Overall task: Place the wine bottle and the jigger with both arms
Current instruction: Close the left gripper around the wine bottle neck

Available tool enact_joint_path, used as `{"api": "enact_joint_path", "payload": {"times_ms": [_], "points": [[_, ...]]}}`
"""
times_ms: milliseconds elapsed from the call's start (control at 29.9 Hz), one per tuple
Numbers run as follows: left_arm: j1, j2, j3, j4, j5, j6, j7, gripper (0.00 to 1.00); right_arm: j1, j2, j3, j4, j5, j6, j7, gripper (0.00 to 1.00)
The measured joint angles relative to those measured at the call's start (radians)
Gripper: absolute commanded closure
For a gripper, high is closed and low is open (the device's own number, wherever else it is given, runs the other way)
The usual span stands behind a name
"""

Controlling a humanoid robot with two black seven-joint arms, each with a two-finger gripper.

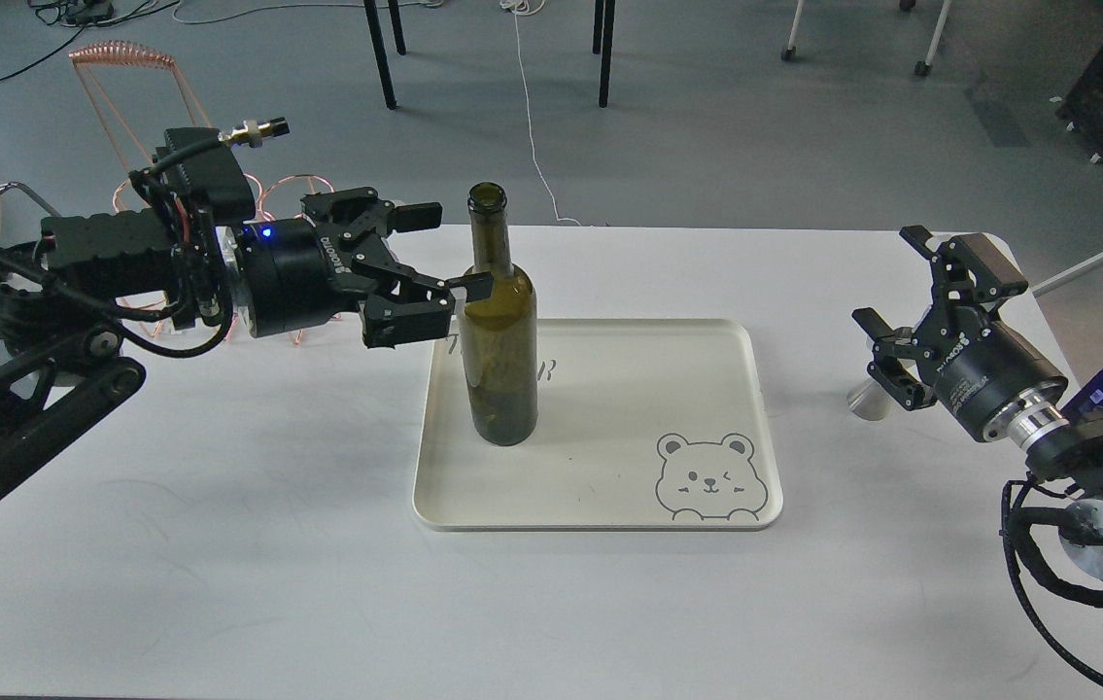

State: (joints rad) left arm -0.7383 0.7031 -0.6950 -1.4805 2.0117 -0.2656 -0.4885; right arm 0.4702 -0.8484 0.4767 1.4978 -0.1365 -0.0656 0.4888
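Head view: bottle upright on the tray, both grippers spread and holding nothing.

The wine bottle (502, 331) stands upright on the left part of the cream tray (609, 515), which lies mid-table on the white table (221, 544) and bears a bear drawing at its near right corner. The left gripper (449, 251) reaches in from the left with fingers parted; the nearer fingertip sits at the bottle's shoulder, the farther one clear of the neck. The right gripper (891, 282) hangs wide open at the table's right edge, just above the jigger (864, 399), which sits on the table right of the tray, partly hidden.
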Motion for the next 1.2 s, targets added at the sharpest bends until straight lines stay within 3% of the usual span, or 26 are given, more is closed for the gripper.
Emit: {"api": "enact_joint_path", "payload": {"times_ms": [669, 937, 1204], "points": [[-0.042, -0.096, 0.005, 0.083, -0.008, -0.007, 0.000, 0.11, -0.004, 0.002, -0.004, -0.002, -0.021, -0.011, 0.000, 0.01], [-0.044, -0.115, 0.004, 0.083, -0.008, -0.006, 0.000, 0.25, -0.004, 0.003, -0.004, -0.002, -0.021, -0.013, 0.000, 0.01], [-0.044, -0.118, 0.003, 0.083, -0.005, -0.006, 0.000, 0.25, -0.005, 0.005, -0.004, -0.002, -0.021, -0.013, 0.000, 0.01]]}}
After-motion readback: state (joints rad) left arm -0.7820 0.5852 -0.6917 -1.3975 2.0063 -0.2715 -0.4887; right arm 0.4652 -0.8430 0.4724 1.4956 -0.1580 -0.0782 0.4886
